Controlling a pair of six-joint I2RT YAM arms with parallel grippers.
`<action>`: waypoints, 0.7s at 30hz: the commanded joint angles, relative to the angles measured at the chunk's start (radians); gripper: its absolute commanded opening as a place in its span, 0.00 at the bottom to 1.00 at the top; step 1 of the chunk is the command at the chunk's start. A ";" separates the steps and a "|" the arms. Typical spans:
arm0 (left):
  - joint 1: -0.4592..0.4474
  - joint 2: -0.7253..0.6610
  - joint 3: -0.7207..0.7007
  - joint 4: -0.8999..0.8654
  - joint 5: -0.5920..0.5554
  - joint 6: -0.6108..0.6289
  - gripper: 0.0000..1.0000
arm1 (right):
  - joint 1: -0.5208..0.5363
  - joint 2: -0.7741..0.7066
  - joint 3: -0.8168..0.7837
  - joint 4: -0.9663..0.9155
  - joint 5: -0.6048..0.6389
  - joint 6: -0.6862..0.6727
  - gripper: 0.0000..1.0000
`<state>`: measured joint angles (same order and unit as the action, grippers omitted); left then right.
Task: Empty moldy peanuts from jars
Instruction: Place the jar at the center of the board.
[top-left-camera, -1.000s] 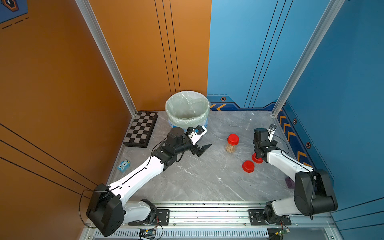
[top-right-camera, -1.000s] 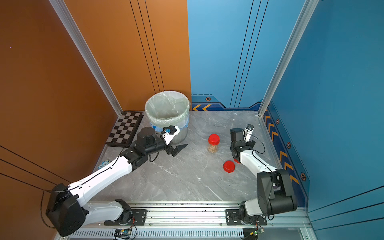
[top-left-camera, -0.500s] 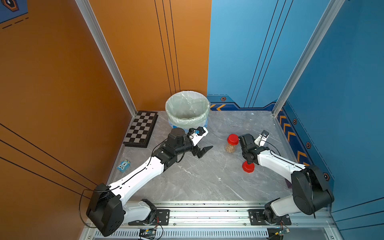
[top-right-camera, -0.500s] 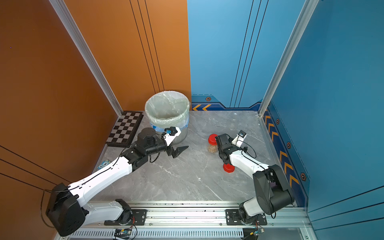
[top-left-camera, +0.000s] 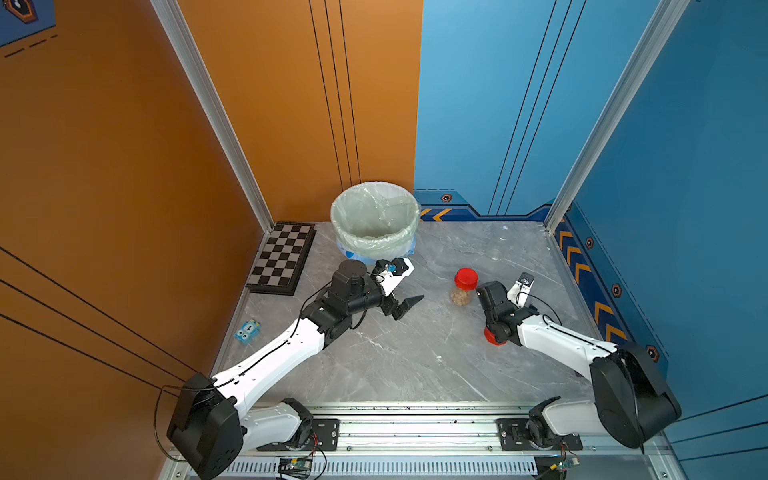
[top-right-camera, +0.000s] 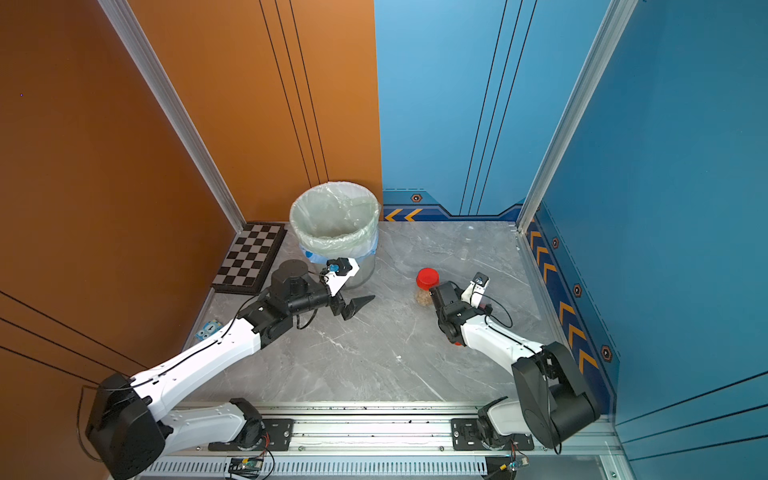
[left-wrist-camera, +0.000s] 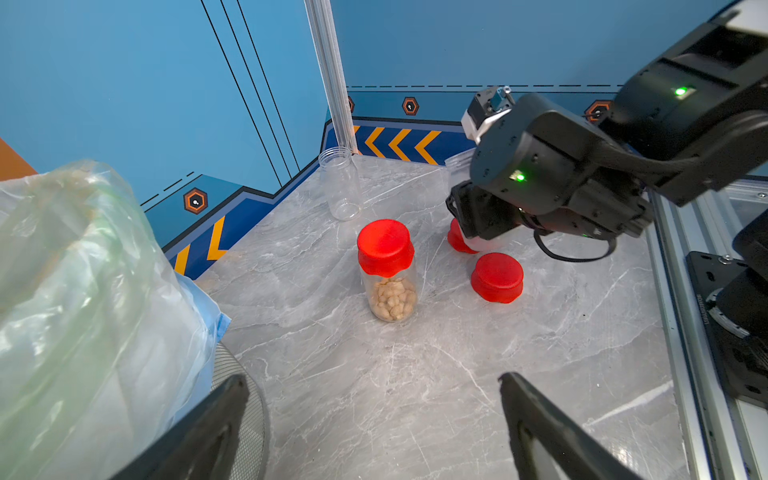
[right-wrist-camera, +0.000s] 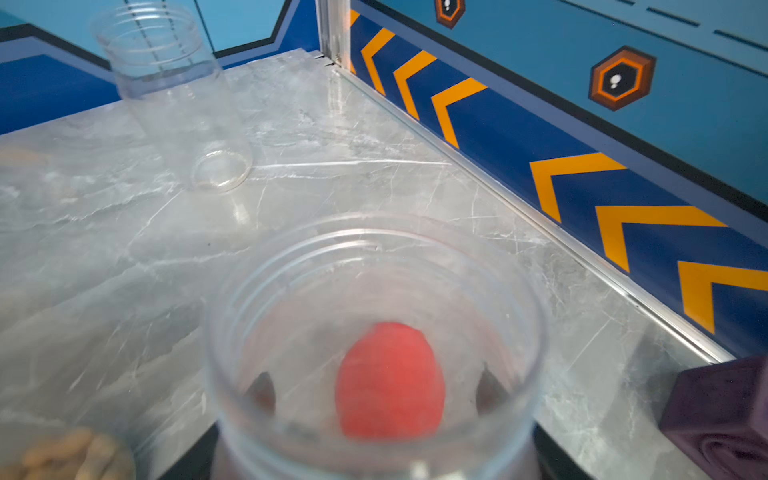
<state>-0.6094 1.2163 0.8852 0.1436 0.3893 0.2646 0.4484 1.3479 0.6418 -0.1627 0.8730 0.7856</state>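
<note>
Right pincer (right-wrist-camera: 376, 390) is clamped on an empty jar (right-wrist-camera: 291, 324), and its two dark fingertips (right-wrist-camera: 262, 392) show through the clear plastic wall, one on each side. The jar is a smooth cylinder with screw ridges round its open mouth. A loose lid (right-wrist-camera: 388, 378) shows red and blurred through its base; whether jar and lid touch I cannot tell.

Over by the bin (top-left-camera: 376, 245), the left pincer (top-left-camera: 405, 305) hangs spread wide with nothing in it, above the grey veined marble table (top-left-camera: 415, 365). Its fingers are black and taper to points.

Peanuts (left-wrist-camera: 392, 297), pale tan and knobbly, fill the lower part of the capped jar (top-left-camera: 462, 289). It stands upright near the middle of the table, between the two pincers. Its cap (left-wrist-camera: 384, 245) is matt red, round and wider than the clear body. A second lid (left-wrist-camera: 496, 276) of the same red lies flat on the marble near the right pincer. A second empty jar (left-wrist-camera: 340, 187) stands upright near the far corner post.

The bin is round, with a metal mesh wall and a thin, crinkled, pale green bag folded over its rim. A chessboard (top-left-camera: 282, 257) lies flat by the orange wall, with a small blue block (top-left-camera: 247, 331) nearer the rail. A dark purple block (right-wrist-camera: 727, 411) sits by the blue wall.
</note>
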 joint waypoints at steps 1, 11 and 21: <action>-0.012 -0.009 -0.014 0.030 -0.025 -0.014 0.96 | 0.039 -0.096 -0.076 0.019 -0.022 -0.019 0.58; -0.030 -0.012 -0.016 0.043 -0.037 -0.026 0.97 | 0.141 -0.433 -0.249 -0.101 -0.015 0.071 0.57; -0.048 -0.035 -0.026 0.042 -0.056 -0.025 0.97 | 0.220 -0.402 -0.310 -0.149 0.025 0.181 0.58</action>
<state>-0.6449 1.2098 0.8825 0.1696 0.3508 0.2531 0.6468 0.9508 0.3614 -0.2554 0.8516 0.8974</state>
